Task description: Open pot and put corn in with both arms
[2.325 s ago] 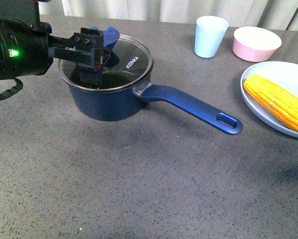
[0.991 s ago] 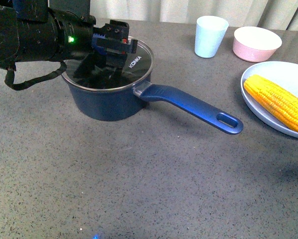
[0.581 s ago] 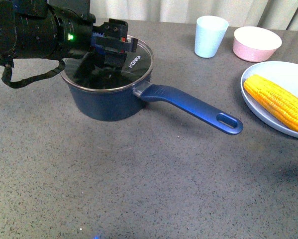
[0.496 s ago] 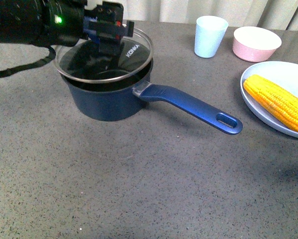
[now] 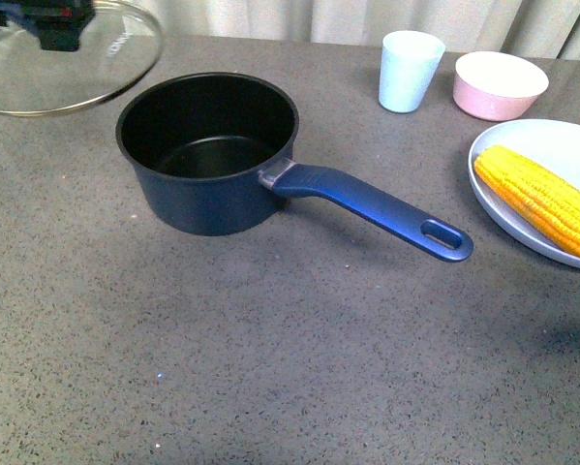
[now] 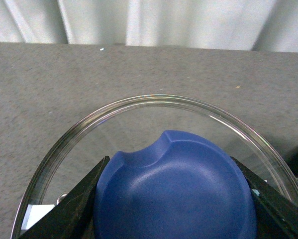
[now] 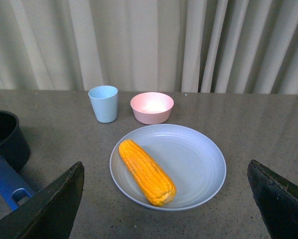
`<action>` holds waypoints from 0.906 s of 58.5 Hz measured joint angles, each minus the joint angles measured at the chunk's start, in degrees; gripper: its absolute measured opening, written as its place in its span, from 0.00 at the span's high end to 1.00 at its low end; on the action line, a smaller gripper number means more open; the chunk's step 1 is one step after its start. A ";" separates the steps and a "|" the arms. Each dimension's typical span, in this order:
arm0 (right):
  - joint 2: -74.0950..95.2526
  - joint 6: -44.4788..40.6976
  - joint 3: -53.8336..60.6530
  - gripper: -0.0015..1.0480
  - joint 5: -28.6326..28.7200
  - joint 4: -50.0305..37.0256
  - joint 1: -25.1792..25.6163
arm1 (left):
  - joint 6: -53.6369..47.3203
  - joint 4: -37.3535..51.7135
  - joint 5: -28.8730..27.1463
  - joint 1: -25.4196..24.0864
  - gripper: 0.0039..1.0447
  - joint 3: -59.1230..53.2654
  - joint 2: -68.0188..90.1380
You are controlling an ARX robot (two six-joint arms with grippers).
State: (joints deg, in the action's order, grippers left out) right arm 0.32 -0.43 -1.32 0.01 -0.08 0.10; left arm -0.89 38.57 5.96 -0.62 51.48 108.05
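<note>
The dark blue pot (image 5: pixel 208 165) stands open on the table, black inside and empty, its long handle (image 5: pixel 377 210) pointing right. My left gripper (image 6: pixel 176 199) is shut on the blue knob (image 6: pixel 176 191) of the glass lid (image 5: pixel 72 56), held in the air up and left of the pot. The lid's rim shows in the left wrist view (image 6: pixel 153 99). The corn (image 5: pixel 541 199) lies on a pale blue plate (image 5: pixel 551 136) at the right; it also shows in the right wrist view (image 7: pixel 146 172). My right gripper (image 7: pixel 166 209) is open and empty, short of the plate (image 7: pixel 198 164).
A light blue cup (image 5: pixel 409 70) and a pink bowl (image 5: pixel 499 83) stand at the back right, also in the right wrist view, cup (image 7: pixel 103 103) and bowl (image 7: pixel 151 106). Pale curtains hang behind the table. The pot's edge shows in the right wrist view (image 7: pixel 7 139).
My left gripper closed on the lid's knob, lifted the lid off the pot and carried it up and to the left. The pot and corn have not moved.
</note>
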 joint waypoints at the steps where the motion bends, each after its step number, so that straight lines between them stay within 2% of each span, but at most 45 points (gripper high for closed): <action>1: 0.00 0.02 0.00 0.09 0.00 0.00 0.00 | -0.02 0.28 0.02 -0.72 0.43 -0.02 0.42; 17: -0.02 0.00 0.00 0.09 0.00 0.00 0.00 | -1.03 4.61 0.74 -5.86 0.43 -1.07 6.67; 53: 0.00 0.02 0.00 0.09 0.00 0.00 0.00 | -1.33 13.94 2.80 -5.97 0.43 -1.97 17.49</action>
State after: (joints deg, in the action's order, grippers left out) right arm 0.32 -0.40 -1.32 0.01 -0.08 0.10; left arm -2.22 52.51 8.75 -6.59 49.52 125.54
